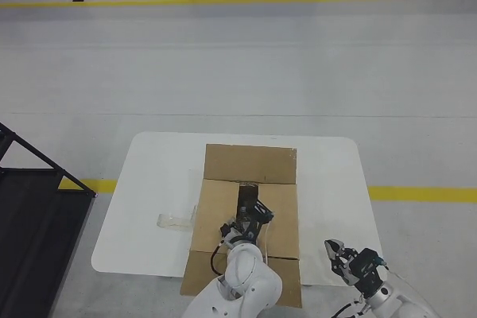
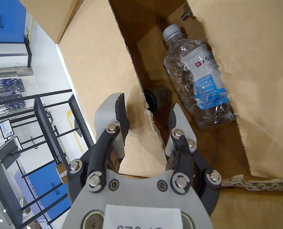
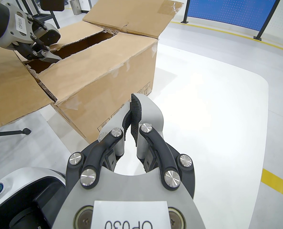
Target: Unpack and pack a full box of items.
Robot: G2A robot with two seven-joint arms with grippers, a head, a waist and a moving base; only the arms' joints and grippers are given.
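Left gripper [image 2: 147,106] released, jaws astride the left flap's [image 2: 96,72] torn inner edge at the box's [image 1: 222,207] centre gap, wrist pitched down. Probably set to fold it back for access. Bottle [image 2: 198,82] lies on the box floor, partly under the right flap. Right gripper [image 3: 132,107] clenched, empty, parked over the worktop's [image 1: 334,183] near right corner.

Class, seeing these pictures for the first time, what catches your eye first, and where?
A large cardboard box sits on the white table, its top flaps parted. Inside, a clear plastic bottle lies on its side, with the left gripper, fingers open, at the gap above it. The right gripper, shut, hangs beside the box.
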